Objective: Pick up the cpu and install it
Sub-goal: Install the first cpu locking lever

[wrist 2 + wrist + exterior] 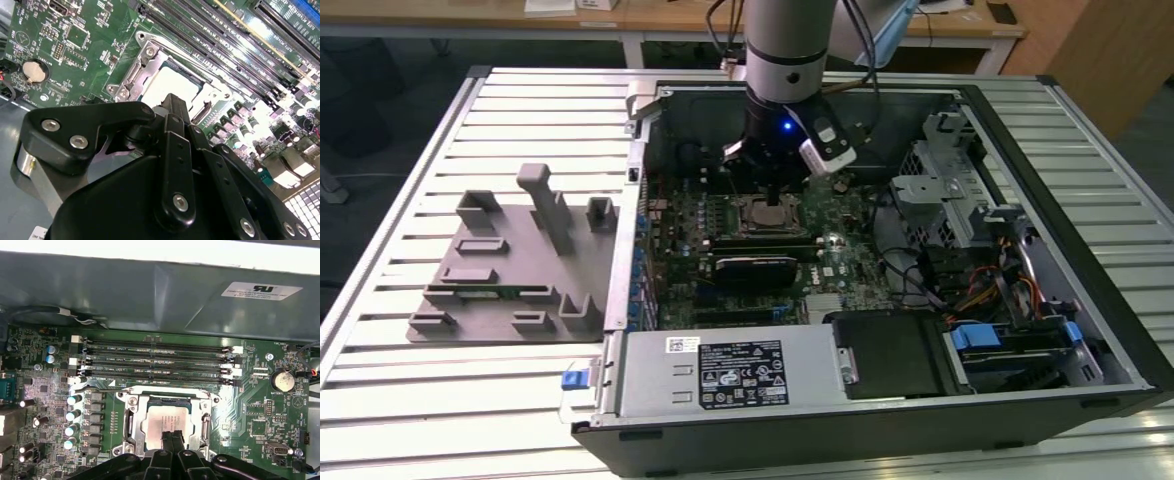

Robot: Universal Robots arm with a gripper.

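1. The cpu (161, 421) lies flat in the socket (131, 421) on the board (260, 410), with its bright top facing up in both wrist views.
2. The gripper (170, 435) stands directly over it. Its fingers (172, 107) are drawn together with nothing between them.
3. The tips may be touching the top or hanging just above it; from these angles I cannot tell which.
4. Risk: if the cpu sits skewed or off its notches, any downward push from the tips could bend the socket's pins.
5. Risk: if nothing clamps the cpu yet, a sideways slip of the tips could drag it out of place.
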